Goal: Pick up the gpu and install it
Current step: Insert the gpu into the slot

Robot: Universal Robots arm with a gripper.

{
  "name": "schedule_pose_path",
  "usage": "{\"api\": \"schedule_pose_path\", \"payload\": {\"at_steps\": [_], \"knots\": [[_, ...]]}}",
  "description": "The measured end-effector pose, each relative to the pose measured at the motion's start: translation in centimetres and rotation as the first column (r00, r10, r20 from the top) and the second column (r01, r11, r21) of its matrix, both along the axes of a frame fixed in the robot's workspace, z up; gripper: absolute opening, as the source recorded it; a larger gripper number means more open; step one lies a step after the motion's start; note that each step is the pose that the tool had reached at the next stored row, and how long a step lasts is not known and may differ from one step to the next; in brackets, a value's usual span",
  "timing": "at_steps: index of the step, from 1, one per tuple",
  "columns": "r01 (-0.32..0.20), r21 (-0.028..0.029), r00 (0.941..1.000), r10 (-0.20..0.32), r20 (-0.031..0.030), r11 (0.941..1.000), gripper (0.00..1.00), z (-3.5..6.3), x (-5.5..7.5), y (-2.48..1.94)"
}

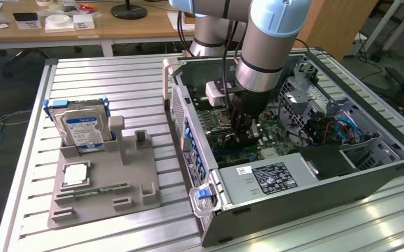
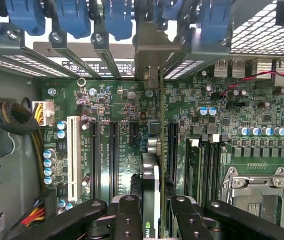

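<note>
The gpu [image 2: 152, 172] stands on edge over the green motherboard [image 2: 106, 107] inside the open computer case [image 1: 187, 131]. It appears as a thin dark strip running between the black expansion slots [image 2: 113, 155]. Its silver bracket [image 2: 150, 50] lies up against the case's rear slot openings, among the blue latches [image 2: 71, 20]. My gripper [image 2: 153, 220] is shut on the card, one black finger [image 2: 128, 217] on each side of it. In the exterior view the gripper [image 1: 244, 131] reaches straight down into the middle of the case, hiding most of the card.
A grey holder tray [image 1: 107, 202] lies on the slatted table at the exterior view's left, carrying a hard drive [image 1: 82, 131] in a blue caddy and a memory stick [image 1: 93, 192]. Inside the case are the power supply [image 1: 272, 178], a CPU socket [image 2: 254, 192] and cable bundles [image 2: 16, 120].
</note>
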State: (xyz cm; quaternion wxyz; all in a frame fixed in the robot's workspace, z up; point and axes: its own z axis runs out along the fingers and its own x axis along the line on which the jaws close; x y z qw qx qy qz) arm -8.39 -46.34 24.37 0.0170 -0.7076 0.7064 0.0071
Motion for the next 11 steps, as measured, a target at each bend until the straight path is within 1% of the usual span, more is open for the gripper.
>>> {"api": "schedule_pose_path", "payload": {"at_steps": [8, 10, 11], "knots": [[0.000, -0.0002, 1.0000, 0.000, 0.0002, 1.0000, 0.27, -0.10, 0.00, 0.01], [0.000, -0.0056, 1.0000, 0.000, 0.0006, 1.0000, 0.27, -0.07, 0.01, 0.02], [0.000, -0.0052, 1.0000, 0.000, 0.0007, 1.0000, 0.27, -0.09, 0.01, 0.01]]}}
